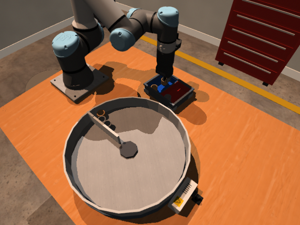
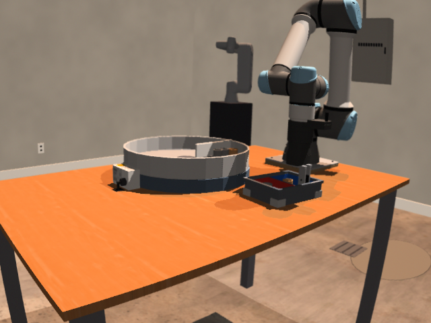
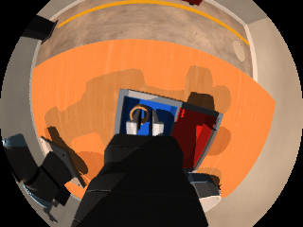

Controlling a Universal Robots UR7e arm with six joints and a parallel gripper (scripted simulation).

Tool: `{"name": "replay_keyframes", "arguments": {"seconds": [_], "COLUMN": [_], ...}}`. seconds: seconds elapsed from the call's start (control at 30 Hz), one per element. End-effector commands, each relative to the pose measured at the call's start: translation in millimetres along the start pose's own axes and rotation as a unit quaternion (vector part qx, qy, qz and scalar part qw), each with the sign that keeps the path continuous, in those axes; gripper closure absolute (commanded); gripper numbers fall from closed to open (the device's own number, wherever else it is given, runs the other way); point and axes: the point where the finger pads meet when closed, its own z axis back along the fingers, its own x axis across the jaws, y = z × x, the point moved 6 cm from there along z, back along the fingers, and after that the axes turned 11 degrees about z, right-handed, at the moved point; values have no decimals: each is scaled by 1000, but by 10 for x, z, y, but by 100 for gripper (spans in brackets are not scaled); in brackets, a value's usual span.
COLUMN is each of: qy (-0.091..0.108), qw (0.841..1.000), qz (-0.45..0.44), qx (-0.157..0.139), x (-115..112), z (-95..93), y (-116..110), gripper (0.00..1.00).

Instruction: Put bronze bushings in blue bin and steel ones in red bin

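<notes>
My gripper (image 1: pixel 166 78) (image 2: pixel 306 178) (image 3: pixel 146 115) points down over the blue bin (image 1: pixel 161 88) (image 3: pixel 166 113), partly open, with a gap between its fingers. A bronze bushing (image 1: pixel 164 82) (image 3: pixel 137 107) lies beneath it, off-centre and overlapped by one finger in the wrist view. A second bronze bushing (image 1: pixel 153 85) (image 2: pixel 288 180) is in the same bin, towards the turntable. A dark grey bushing (image 1: pixel 167 97) is in the red bin (image 1: pixel 178 93) (image 3: pixel 186 142). On the turntable, a bronze bushing (image 1: pixel 104 112) (image 2: pixel 233 151) and two steel ones sit against the divider (image 1: pixel 106 127).
The turntable's high round wall (image 1: pixel 64 154) (image 2: pixel 184 167) stands close to the joined bins. A control box (image 1: pixel 183 194) (image 2: pixel 126 176) is on its outer side. The robot's base plate (image 1: pixel 76 97) is behind the turntable. The bins have raised dark edges.
</notes>
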Motion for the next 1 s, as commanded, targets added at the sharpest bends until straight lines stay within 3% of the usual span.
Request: {"name": "replay_keyframes", "arguments": {"seconds": [0.0,0.97], "qy": [-1,-1], "qw": [1000,1000], "qz": [0,0], "qx": [0,0], "x": [3,3], "z": [27,105], "y": [0,0], "gripper": [58,58]}}
